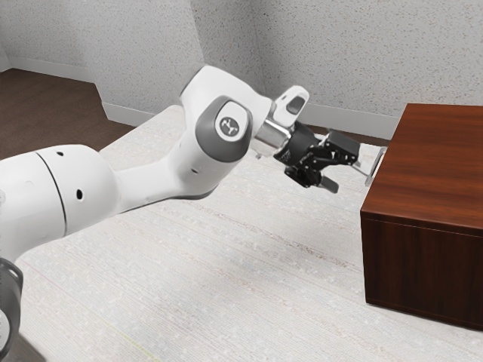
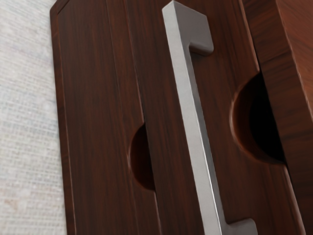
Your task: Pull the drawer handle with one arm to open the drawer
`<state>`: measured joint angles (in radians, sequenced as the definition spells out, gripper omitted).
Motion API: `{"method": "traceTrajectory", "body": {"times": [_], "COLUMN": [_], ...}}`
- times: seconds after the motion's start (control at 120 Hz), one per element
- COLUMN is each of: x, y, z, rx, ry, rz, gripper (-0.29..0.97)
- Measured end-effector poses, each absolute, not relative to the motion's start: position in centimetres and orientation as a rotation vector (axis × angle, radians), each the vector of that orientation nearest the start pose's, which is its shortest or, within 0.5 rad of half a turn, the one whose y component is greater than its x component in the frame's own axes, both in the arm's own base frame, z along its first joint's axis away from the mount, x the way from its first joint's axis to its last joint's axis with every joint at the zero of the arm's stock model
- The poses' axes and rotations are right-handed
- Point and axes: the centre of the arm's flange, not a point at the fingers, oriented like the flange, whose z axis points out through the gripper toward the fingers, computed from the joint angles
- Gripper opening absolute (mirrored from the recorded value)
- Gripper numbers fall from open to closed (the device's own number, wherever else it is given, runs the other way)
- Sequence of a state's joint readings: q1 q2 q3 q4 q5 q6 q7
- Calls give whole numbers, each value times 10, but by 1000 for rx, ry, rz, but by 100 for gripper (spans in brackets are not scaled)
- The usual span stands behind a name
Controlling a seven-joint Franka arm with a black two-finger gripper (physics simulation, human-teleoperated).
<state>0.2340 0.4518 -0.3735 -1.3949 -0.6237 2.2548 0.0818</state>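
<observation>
A dark brown wooden cabinet (image 1: pixel 430 219) stands on the pale floor at the exterior view's right. Its grey metal bar handle (image 1: pixel 375 166) juts from the face turned toward the arm. My black gripper (image 1: pixel 338 170) hangs open just short of that handle, fingers pointing at it with a small gap between. The wrist view looks straight at the drawer front (image 2: pixel 98 122), where the handle (image 2: pixel 193 127) runs lengthwise across the wood, with two rounded dark cut-outs (image 2: pixel 254 122) beside it.
The white arm (image 1: pixel 151 173) reaches in from the exterior view's left over a pale textured floor (image 1: pixel 249 286). Grey speckled walls (image 1: pixel 339 45) and a strip of brown floor (image 1: pixel 45 105) lie behind.
</observation>
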Motion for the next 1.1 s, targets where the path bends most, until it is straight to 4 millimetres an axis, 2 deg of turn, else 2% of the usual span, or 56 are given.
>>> {"method": "traceTrajectory", "body": {"times": [0.242, 0.425, 0.725, 0.95, 1.1], "x": [724, 725, 732, 739, 744], "y": [-63, -65, -53, -53, -61], "z": [504, 502, 508, 513, 515], "rx": [2390, 2401, 2404, 2395, 2393], "ry": [182, 179, 198, 195, 182], "rz": [470, 468, 500, 522, 533], "gripper": [68, 68, 68, 68, 68]}}
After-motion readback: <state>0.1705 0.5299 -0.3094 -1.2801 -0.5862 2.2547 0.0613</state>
